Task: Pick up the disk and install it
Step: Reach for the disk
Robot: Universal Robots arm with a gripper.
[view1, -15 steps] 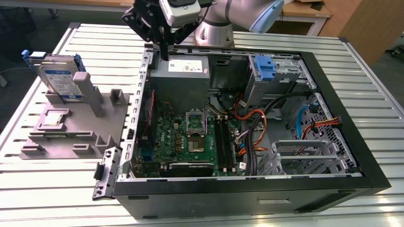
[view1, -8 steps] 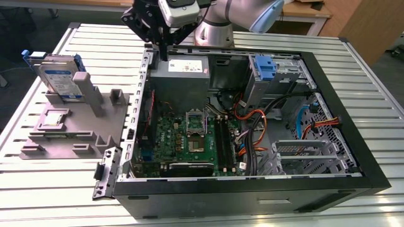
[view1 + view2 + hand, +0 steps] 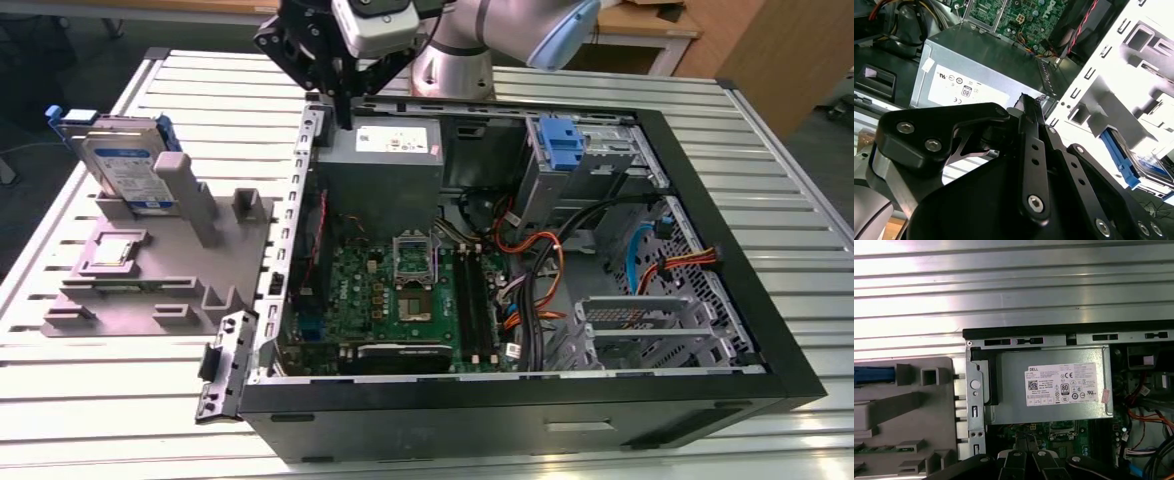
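Gripper [image 3: 344, 118] hung above the power-supply box [image 3: 380, 150] at the 11 o'clock corner of the open computer case [image 3: 507, 400] in the exterior view. Fingers were pressed together, nothing between them. Disk [image 3: 124, 165] stood upright in the grey fixture [image 3: 134, 300], at 9 o'clock of the case, well apart from the gripper.

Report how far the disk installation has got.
Done: nothing yet that shows. The disk stands upright in the grey holder outside the computer case, on the exterior view's left. In hand: nothing; the gripper hangs shut and empty above the power-supply box at the case's corner, apart from the disk. Left: both the pickup and the install.
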